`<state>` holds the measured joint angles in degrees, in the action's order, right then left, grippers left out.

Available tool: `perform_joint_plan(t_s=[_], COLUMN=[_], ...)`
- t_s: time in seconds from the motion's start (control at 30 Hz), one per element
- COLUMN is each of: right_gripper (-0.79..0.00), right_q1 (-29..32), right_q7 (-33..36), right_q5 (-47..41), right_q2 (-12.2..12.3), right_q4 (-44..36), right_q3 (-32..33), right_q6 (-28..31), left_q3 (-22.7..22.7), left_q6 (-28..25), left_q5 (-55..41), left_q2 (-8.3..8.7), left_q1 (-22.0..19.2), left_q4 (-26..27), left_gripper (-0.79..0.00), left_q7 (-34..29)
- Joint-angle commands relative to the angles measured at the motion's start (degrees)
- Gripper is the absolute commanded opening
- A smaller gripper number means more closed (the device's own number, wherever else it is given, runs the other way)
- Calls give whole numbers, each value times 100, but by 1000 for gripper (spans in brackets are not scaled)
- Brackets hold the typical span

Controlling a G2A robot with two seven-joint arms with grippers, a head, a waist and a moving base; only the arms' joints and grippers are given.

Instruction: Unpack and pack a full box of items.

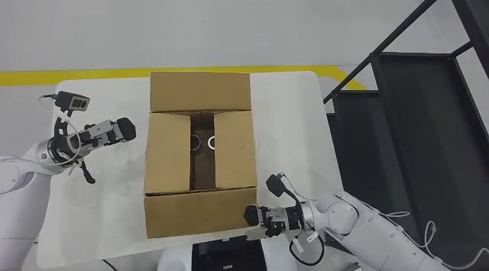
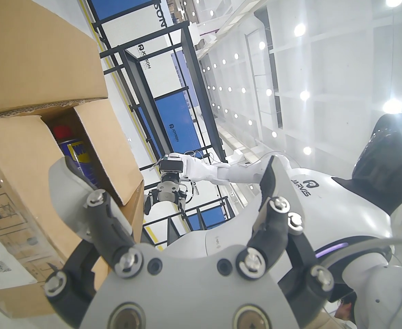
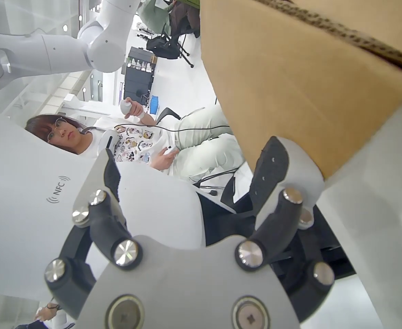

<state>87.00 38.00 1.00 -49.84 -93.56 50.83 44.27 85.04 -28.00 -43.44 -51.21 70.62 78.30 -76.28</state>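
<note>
A brown cardboard box (image 1: pixel 200 153) stands in the middle of the white table (image 1: pixel 290 118). Its far and near flaps are folded outward; the two side flaps lean inward with a dark gap between them. In that gap, round tops of cans (image 1: pixel 203 143) show. My left gripper (image 1: pixel 122 128) hovers left of the box, open and holding nothing (image 2: pixel 168 169). Past it, the box (image 2: pixel 33 52) holds a blue can with a red cap (image 2: pixel 71 148). My right gripper (image 1: pixel 250 215) is at the box's near right corner, open (image 3: pixel 187 166), one finger (image 3: pixel 273 159) over the near flap's right edge.
A black metal rack (image 1: pixel 412 118) stands right of the table. A yellow line (image 1: pixel 76 78) runs along the floor behind it. Bare tabletop lies on both sides of the box. In the left wrist view the right gripper (image 2: pixel 165 196) shows beyond the box.
</note>
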Motion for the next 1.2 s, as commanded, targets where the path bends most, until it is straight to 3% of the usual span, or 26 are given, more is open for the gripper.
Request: perform_joint_plan(t_s=[0.0, 0.43, 0.73, 0.93, 1.17], right_gripper=[0, 0, 0, 0, 0], right_q1=[-24, -184, -64, -60, -435], right_q7=[-124, -646, -182, -233, -504], right_q5=[92, 366, -527, -928, -732], right_q2=[-25, -176, 60, 147, -20], right_q4=[55, 308, -427, -945, -1282], right_q3=[-35, -238, 572, 1094, 642], right_q6=[-26, -82, -20, -790, -2162], left_q3=[-8, 104, 166, 168, 269], left_q6=[0, 45, 52, 35, 31], left_q5=[-14, -8, -14, -24, -2], left_q2=[-5, -1, -3, -13, -4], left_q1=[19, 99, 116, 130, 169], left_q4=[24, 61, 40, 52, 80], left_gripper=[0, 0, 0, 0, 0], left_q7=[0, -45, -52, -35, -31])
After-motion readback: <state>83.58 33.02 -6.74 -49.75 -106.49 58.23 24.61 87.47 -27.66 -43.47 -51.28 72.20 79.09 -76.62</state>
